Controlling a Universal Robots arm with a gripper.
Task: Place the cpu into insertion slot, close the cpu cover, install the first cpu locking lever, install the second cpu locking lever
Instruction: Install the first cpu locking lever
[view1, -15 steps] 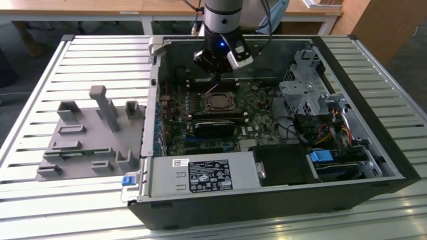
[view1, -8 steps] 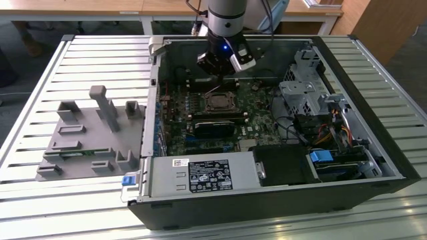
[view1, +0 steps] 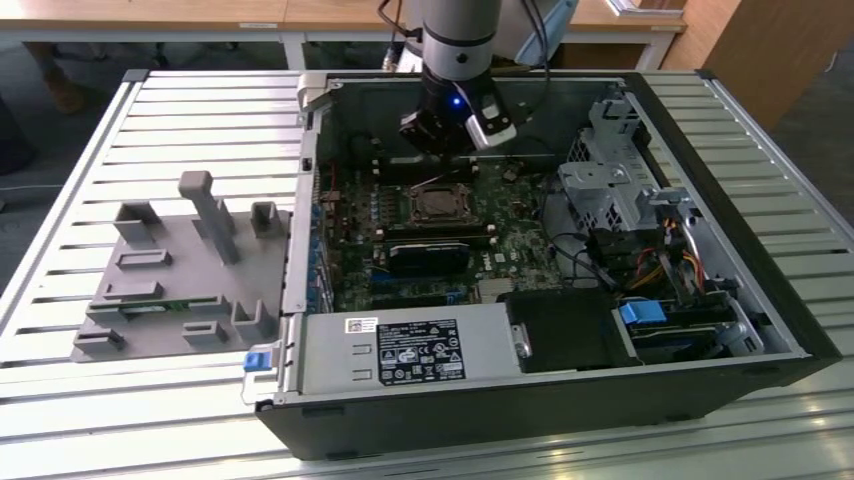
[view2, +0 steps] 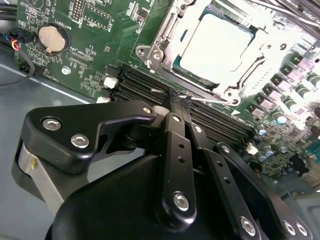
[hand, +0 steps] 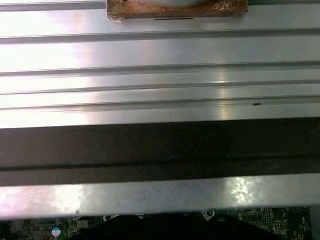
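Broadly, a slatted metal bench carries an open computer case lying on its side, and beside it, toward the exterior view's left, a grey plastic fixture with upright posts. Inside the case lies the green motherboard, with a power supply unit at the near edge and a metal drive cage with bundled cables toward the exterior view's right.

The robot arm comes down from above into the far part of the case, and its gripper hangs just beyond the insertion slot, close above the board. In the second wrist view the gripper shows as black linkages running to narrow tips that meet over the black memory slots; the jaws are pressed together with nothing between them, beside a thin wire lever at the socket's edge. Whether the tips touch that lever cannot be told.

The cpu sits in the insertion slot, its pale metal top showing through the window of the cpu cover, which lies down flat around it. A round coin cell battery sits on the board well apart from the socket.
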